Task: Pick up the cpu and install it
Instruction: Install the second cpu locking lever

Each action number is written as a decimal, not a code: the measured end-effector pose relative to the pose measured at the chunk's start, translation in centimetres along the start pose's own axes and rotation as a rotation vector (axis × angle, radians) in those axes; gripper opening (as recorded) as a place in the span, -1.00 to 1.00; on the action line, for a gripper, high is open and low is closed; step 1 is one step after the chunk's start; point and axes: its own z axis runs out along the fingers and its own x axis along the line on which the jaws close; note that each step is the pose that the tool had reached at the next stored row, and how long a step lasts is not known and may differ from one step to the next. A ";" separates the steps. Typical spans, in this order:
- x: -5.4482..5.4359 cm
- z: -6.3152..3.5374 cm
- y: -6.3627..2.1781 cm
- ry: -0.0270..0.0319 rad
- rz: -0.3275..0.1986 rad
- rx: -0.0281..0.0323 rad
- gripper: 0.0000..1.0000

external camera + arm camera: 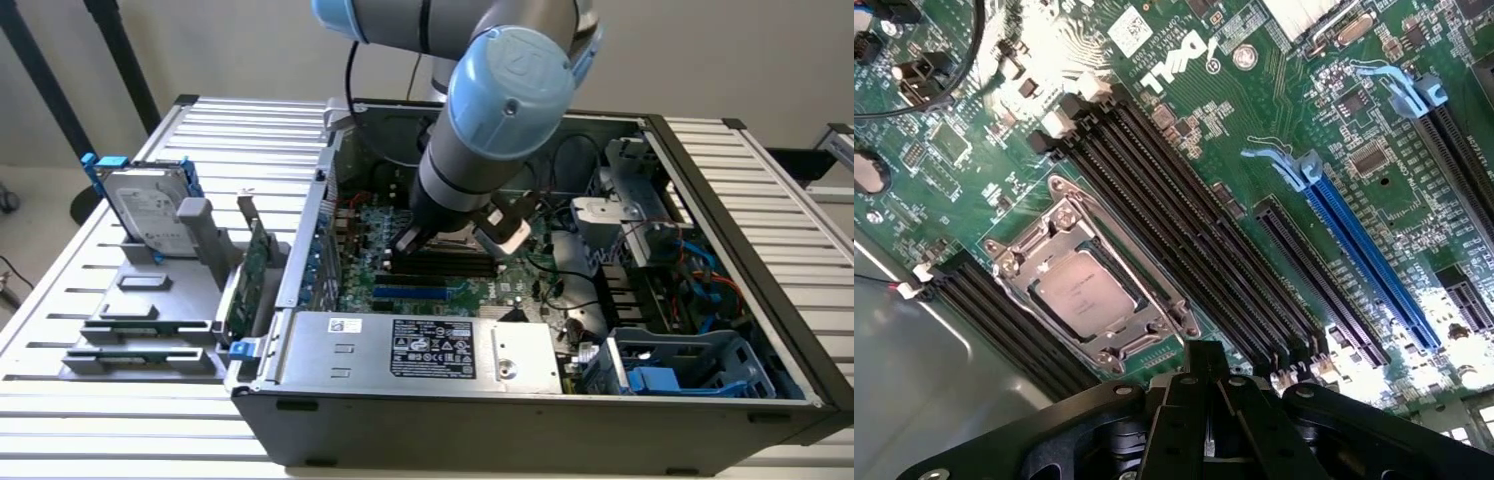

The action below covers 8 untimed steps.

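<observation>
The cpu (1082, 290), a small square chip with a silvery-grey top, lies flat inside the metal socket frame (1014, 255) on the green motherboard. My gripper (1204, 352) hangs just above the board beside the socket, its black fingers shut together with nothing between them. In the exterior view the gripper (451, 243) is down inside the open computer case (747, 300), over the middle of the motherboard, and the arm covers the socket.
Black memory slots (1184, 220) run on both sides of the socket, and a blue card slot (1369, 265) lies further off. A silver power supply (427, 350) fills the case's front. On the exterior view's left, a hard drive (140, 210) and a green card (247, 285) stand in grey holders.
</observation>
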 end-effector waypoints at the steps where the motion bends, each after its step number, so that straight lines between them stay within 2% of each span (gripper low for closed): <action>1: 0.0 0.12 0.00 0.0008 0.000 -0.0009 -0.79; 8: 0.0 0.84 -0.16 0.0073 -0.005 -0.0091 -0.79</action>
